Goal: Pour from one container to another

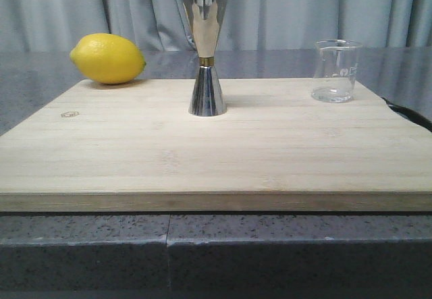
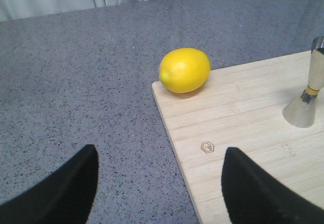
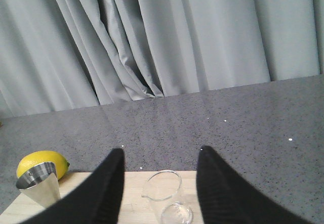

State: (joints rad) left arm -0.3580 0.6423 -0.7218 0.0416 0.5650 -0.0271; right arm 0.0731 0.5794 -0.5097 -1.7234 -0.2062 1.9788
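Glass beaker (image 1: 334, 71) stands upright near the far right corner of the bamboo cutting board (image 1: 202, 157), well apart from the steel jigger (image 1: 205, 55), which stands upright at board centre, far side. Lemon (image 1: 108, 58) sits at the far left corner, half on the board edge, not part of the pour.

Right end effector (image 3: 161, 191): fingers spread wide, holding nothing. In the right wrist view the beaker (image 3: 164, 196) lies directly between and just beyond the two fingers, rim open upward, long axis vertical, pouring lip toward the jigger side. No contact visible yet.

Left end effector (image 2: 159, 183): also wide, empty, hovering over the left edge of the board; lemon (image 2: 185, 70) ahead of it, jigger (image 2: 309, 95) off to its side. Beaker not in its view.

Judgement: right arm is clearly nearer the beaker and already lined up with it. Coming move likely turns on a straight advance and descent so the fingers bracket the glass wall below the flared rim, then close. Jigger lies to the robot's left of the beaker, so the carry goes leftward. Beaker looks empty or nearly so; cannot tell for certain
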